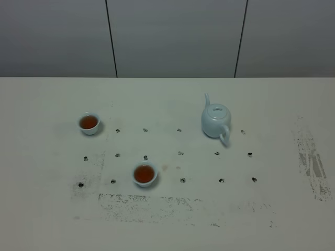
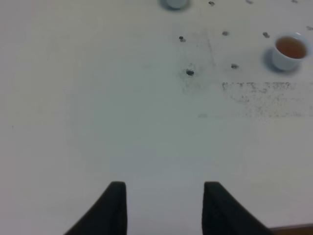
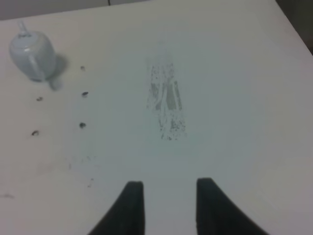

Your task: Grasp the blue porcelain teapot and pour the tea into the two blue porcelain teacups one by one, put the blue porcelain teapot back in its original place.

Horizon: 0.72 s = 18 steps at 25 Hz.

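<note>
While neither arm appears in the exterior high view, each wrist view shows its own hand well above bare worktop (image 1: 42, 209). Left hand (image 2: 165, 208): fingers parted, nothing between them, poised above the white surface, well apart from the near teacup (image 2: 290, 51). Right hand (image 3: 168, 205): fingers likewise parted and empty, well apart from the blue porcelain teapot (image 3: 33, 56). Teapot (image 1: 215, 120) upright on the right half of the worktop, lid on. Far teacup (image 1: 89, 123) and near teacup (image 1: 145, 174) upright on the left half, both holding amber tea.
</note>
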Available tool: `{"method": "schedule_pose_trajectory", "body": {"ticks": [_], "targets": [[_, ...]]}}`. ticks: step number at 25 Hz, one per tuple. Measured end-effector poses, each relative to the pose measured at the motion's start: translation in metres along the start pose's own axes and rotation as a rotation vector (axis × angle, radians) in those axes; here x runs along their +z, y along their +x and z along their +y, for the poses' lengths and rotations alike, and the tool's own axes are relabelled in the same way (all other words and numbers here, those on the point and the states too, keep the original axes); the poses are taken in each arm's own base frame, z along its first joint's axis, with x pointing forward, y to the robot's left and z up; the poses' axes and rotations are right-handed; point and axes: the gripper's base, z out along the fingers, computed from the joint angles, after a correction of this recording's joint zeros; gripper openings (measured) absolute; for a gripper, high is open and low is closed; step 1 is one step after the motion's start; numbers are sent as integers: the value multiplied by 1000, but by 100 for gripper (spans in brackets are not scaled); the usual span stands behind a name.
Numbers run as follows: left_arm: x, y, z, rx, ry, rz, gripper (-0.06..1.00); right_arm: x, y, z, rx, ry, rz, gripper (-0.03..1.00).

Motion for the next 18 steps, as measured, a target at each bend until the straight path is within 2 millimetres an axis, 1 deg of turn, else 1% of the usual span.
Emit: {"method": "schedule_pose_trajectory", "body": {"ticks": [18], "targets": [[0, 0, 0, 0, 0, 0, 43, 0, 0, -1, -18, 12, 1, 28]]}}
